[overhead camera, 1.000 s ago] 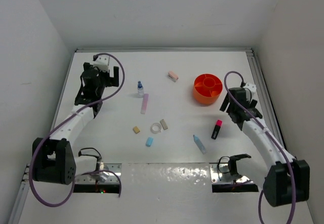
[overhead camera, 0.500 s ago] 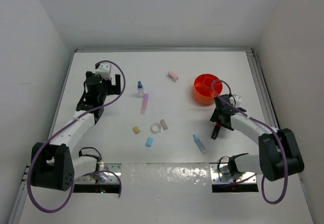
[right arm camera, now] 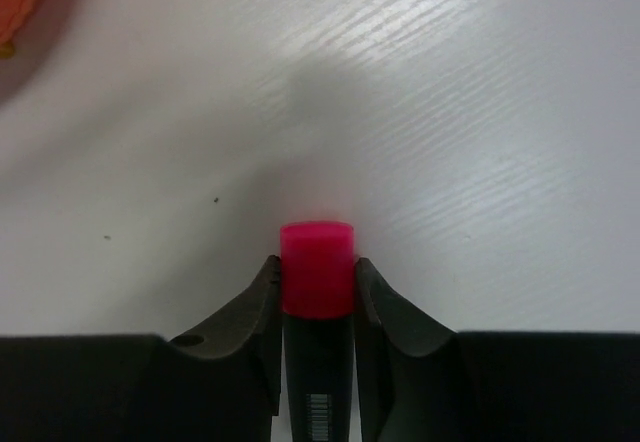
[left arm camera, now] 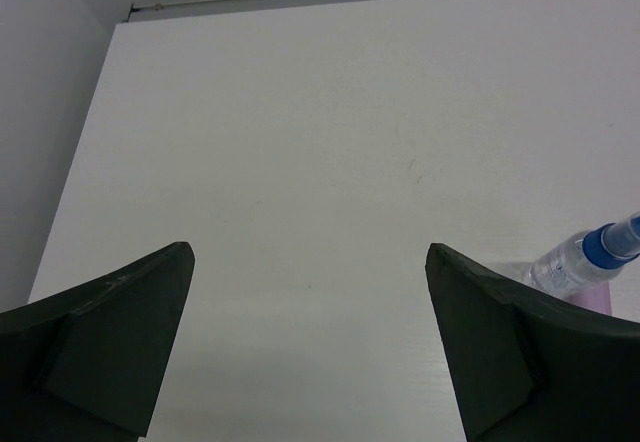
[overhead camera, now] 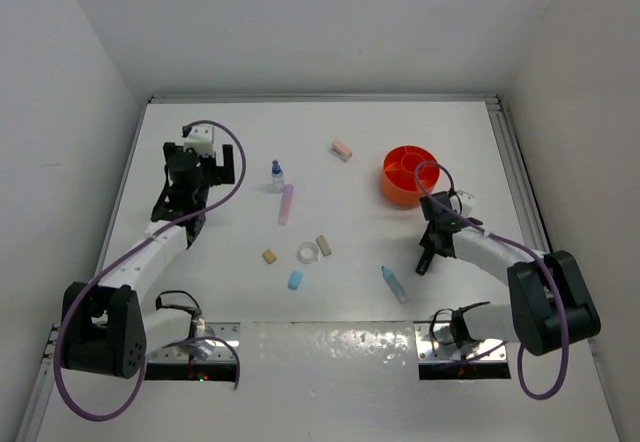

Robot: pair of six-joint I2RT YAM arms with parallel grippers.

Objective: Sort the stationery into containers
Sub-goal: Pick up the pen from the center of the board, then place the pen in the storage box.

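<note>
The right hand [right arm camera: 316, 262] is pinching the pink marker [right arm camera: 317, 287] near its pink end, low in the middle of the wrist view. It should be squeezing squarely, then lifting straight before swinging to the orange tub [overhead camera: 400, 194], which is sitting just above it in the overhead view. The left hand [left arm camera: 310, 257] is hanging spread wide over the table [left arm camera: 300, 112]; from overhead the marker is hiding under the right hand, so whether it is touching the table is unclear.

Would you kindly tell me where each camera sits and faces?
Top external: above, behind the robot, looking down on the table; left arm, right arm show.
Left wrist: on the left arm, facing the far edge; open left claw frames it.
Right wrist: on the right arm, facing down; right claw pinches the pink marker.
Shared: blue-capped bottle, top and left-wrist views.
</note>
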